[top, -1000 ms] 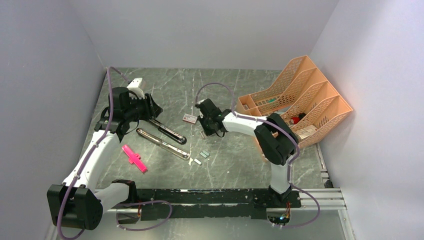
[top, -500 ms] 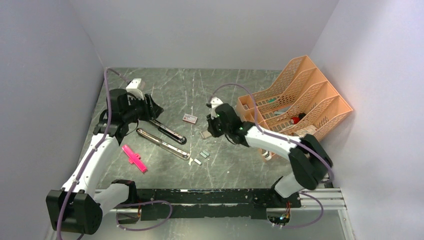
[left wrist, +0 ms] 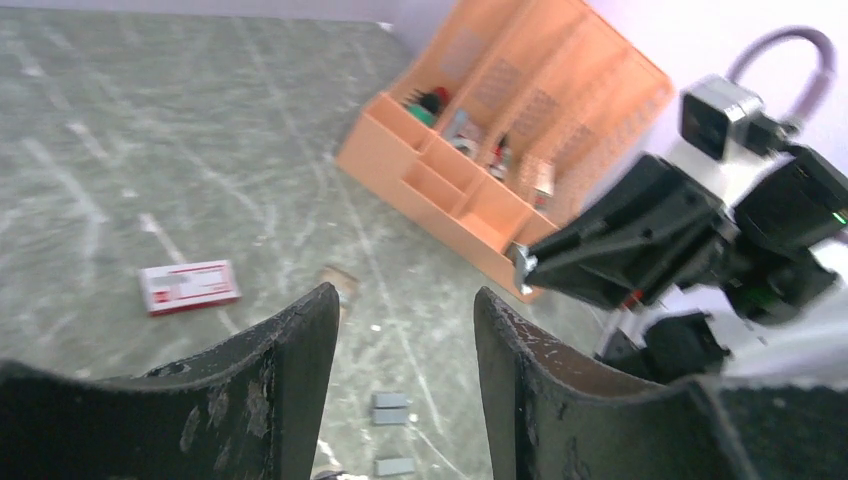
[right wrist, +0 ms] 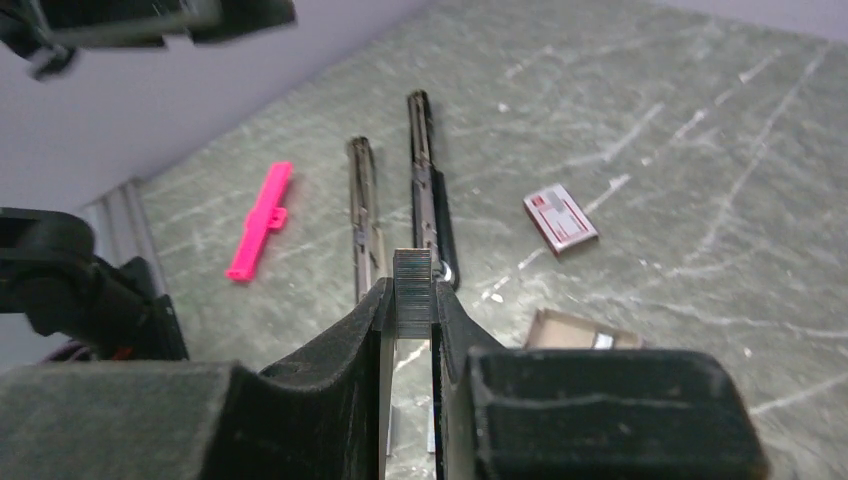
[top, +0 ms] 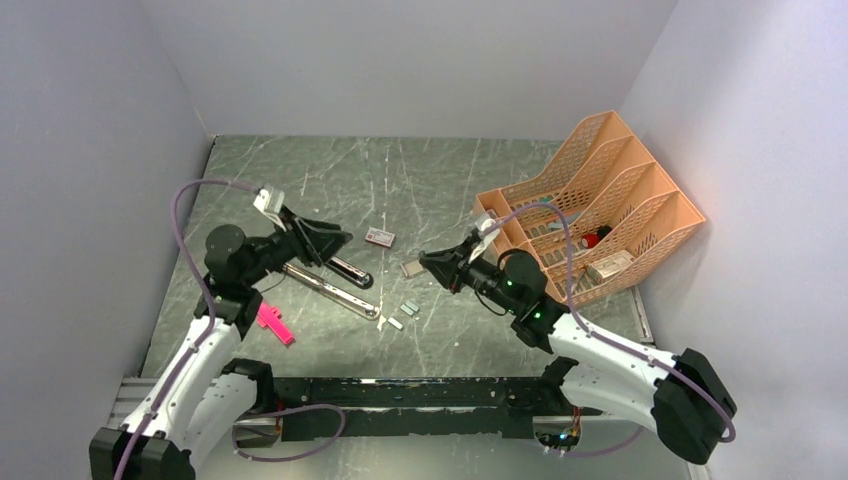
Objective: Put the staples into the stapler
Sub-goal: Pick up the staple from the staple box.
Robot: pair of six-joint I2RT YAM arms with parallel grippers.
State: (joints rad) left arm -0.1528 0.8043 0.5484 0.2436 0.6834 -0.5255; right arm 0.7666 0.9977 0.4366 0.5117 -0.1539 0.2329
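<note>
Stapler (top: 345,268) lies splayed open, chrome rail exposed for loading. Left gripper (left wrist: 400,300) hovers near it, jaws half apart, empty; likely there to take the staples. Right gripper (right wrist: 410,300) pinches staples (right wrist: 411,275) at fingertips, strip pointed railward.

The stapler (top: 350,270) lies under my left pincer (top: 340,238), the cross-shaped piece (top: 270,318) left of it, the staple box (top: 379,237) right. The desk organizer (top: 590,215) stands far right.
</note>
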